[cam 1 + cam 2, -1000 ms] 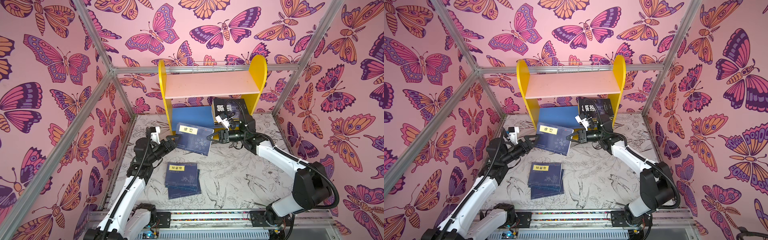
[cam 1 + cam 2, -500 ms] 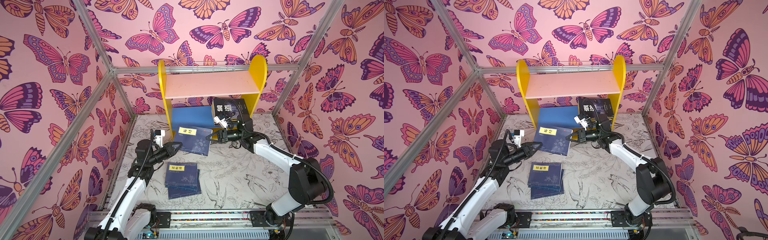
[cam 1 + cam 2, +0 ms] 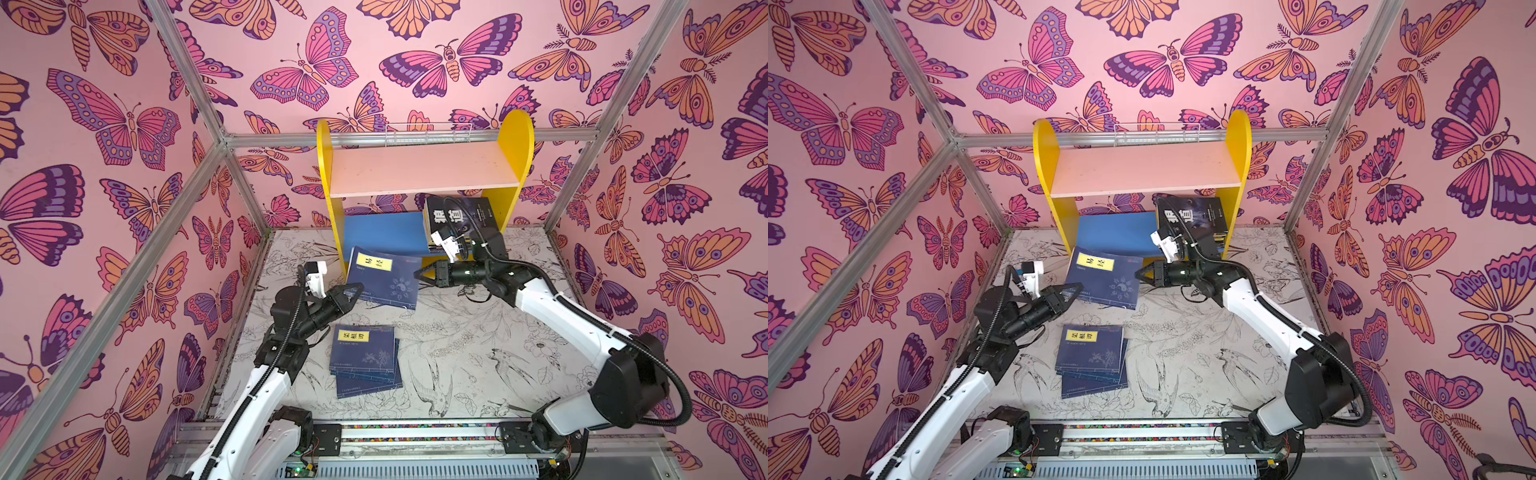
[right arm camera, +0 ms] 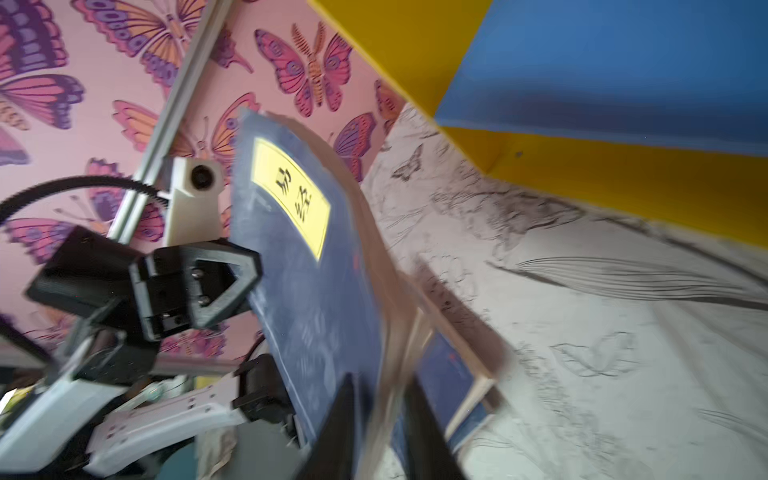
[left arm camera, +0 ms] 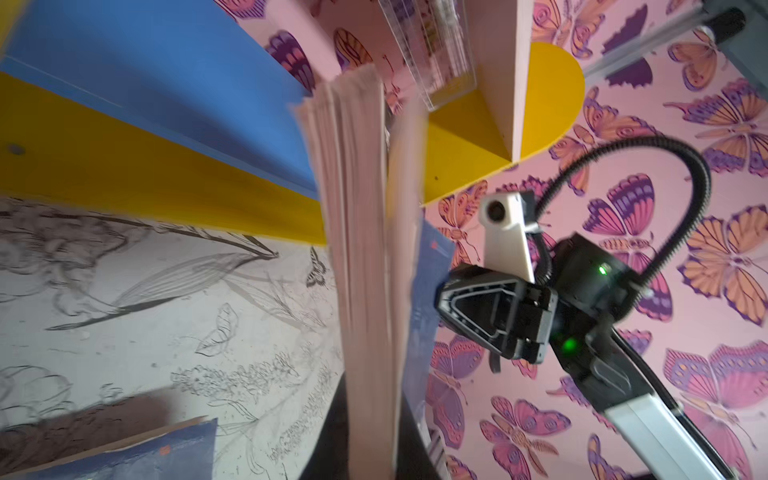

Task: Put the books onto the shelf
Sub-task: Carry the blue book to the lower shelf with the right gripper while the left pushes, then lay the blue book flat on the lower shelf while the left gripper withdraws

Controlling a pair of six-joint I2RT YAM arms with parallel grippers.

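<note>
Pinching near-left corner of navy book (image 3: 384, 278) with left fingers (image 3: 353, 288), clamped tight. Straddling its right edge with right fingers (image 3: 422, 274), parted. Held tilted just before shelf (image 3: 515, 137) front strip. Also 1 navy stack (image 3: 365, 353) flat on desk (image 3: 478, 345), nearer; 1 black book (image 3: 482, 210) flat on blue lower board, right end.

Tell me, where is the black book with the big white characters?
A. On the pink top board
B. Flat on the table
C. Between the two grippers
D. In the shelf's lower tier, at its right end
D: in both top views the black book sits over the blue lower board, against the yellow right side and under the pink board.
</note>
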